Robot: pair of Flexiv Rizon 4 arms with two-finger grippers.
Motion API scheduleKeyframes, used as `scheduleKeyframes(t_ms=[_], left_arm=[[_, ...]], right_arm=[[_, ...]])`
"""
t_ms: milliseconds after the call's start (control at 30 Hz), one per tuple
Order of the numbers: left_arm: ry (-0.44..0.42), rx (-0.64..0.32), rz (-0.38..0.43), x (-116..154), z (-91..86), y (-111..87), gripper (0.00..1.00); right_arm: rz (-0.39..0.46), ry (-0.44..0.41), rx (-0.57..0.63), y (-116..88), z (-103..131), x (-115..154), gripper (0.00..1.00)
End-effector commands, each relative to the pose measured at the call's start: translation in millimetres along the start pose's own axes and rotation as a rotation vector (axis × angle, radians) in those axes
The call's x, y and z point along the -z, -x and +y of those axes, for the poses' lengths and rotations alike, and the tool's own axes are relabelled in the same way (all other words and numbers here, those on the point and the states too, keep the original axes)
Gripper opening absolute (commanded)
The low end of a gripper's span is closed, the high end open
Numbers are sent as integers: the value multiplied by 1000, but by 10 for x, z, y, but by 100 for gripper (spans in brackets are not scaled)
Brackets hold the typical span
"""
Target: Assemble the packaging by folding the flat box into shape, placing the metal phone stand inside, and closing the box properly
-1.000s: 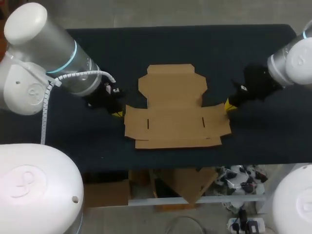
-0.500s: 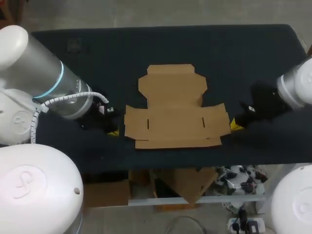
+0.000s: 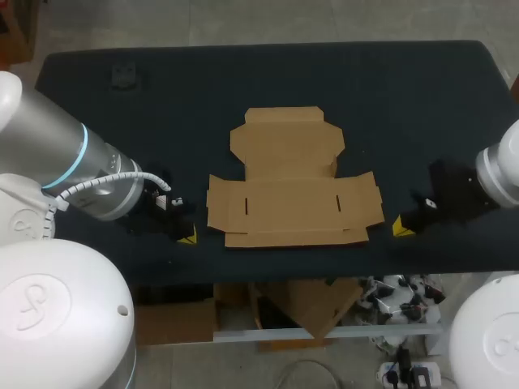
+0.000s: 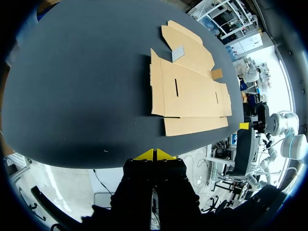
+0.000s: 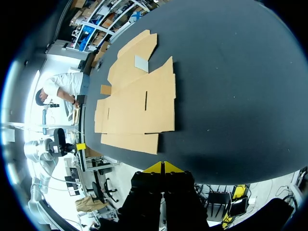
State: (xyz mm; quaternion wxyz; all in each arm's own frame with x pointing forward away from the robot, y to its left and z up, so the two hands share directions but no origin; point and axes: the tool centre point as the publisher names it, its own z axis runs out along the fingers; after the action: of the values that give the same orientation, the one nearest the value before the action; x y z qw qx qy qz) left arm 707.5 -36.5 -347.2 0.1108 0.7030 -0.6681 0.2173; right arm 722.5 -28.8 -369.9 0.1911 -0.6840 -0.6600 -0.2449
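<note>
Flat box (image 3: 292, 190), not yet folded: left pincer (image 3: 186, 237) and right pincer (image 3: 400, 227), closed and empty, are drawn back from its sides.

Premises: a robotics laboratory or test workstation, not a domestic setting. Grounds: two large white jointed robot arms stand at the near side of a single work table (image 3: 422, 89) with a plain dark matte top. The left arm (image 3: 49, 138) carries a lit cyan ring (image 3: 75, 158); the right arm (image 3: 501, 166) enters opposite. A flat brown cardboard box blank (image 3: 292, 198) lies unfolded at the table's middle, between the two arms
</note>
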Motion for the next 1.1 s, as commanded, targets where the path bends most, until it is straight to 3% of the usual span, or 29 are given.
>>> scheduleKeyframes(t_ms=[33, 567, 1100], left_arm=[[-4, -2, 12, -63, 54, 49, 0], [34, -30, 56, -250, 2, 144, 0], [53, -46, 83, -472, -89, 109, 0]], right_arm=[[12, 8, 3, 65, -64, -41, 0], [44, -5, 18, 60, -29, -298, 0], [69, 17, 36, 34, 22, -473, 0]])
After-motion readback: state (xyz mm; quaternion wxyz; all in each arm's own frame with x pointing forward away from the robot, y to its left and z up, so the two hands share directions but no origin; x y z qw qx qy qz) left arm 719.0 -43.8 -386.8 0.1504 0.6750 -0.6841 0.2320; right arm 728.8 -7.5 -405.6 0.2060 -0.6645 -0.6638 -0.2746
